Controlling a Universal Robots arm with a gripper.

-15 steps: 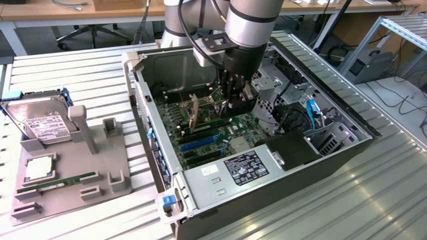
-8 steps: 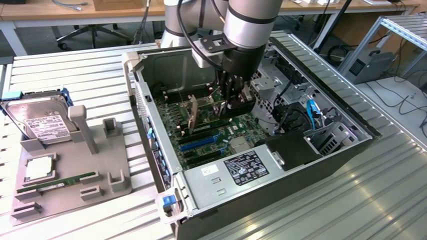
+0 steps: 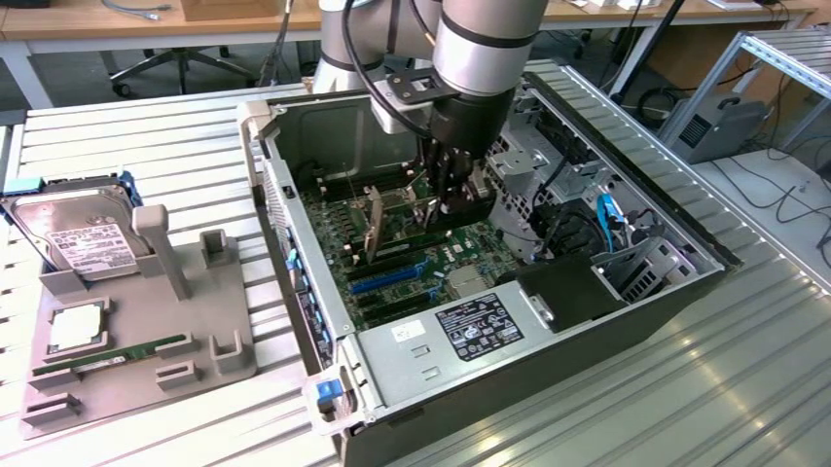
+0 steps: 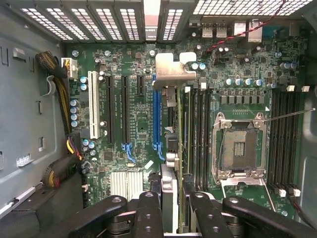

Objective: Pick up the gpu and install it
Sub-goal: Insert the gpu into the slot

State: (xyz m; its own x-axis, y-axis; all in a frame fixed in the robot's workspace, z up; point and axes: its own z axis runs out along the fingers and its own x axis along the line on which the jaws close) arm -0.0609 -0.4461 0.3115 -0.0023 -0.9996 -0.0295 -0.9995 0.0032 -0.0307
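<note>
Gpu (image 4: 171,72), clamped edge-on in gripper (image 4: 171,210) over motherboard (image 4: 141,124); hazard: card edge seems beside, not in line with, motherboard's long blue slot (image 4: 156,114), so downward pressure could bend contacts or flex motherboard.

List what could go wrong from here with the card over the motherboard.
1. The gpu, gripped edge-on in the jaws, looks offset from the blue slot; pushed down like this, it could land on the motherboard instead.
2. Its silver bracket sits near the rear slot covers and might catch there.
3. The memory slots lie right beside the card, so a sideways slip could strike them.
</note>
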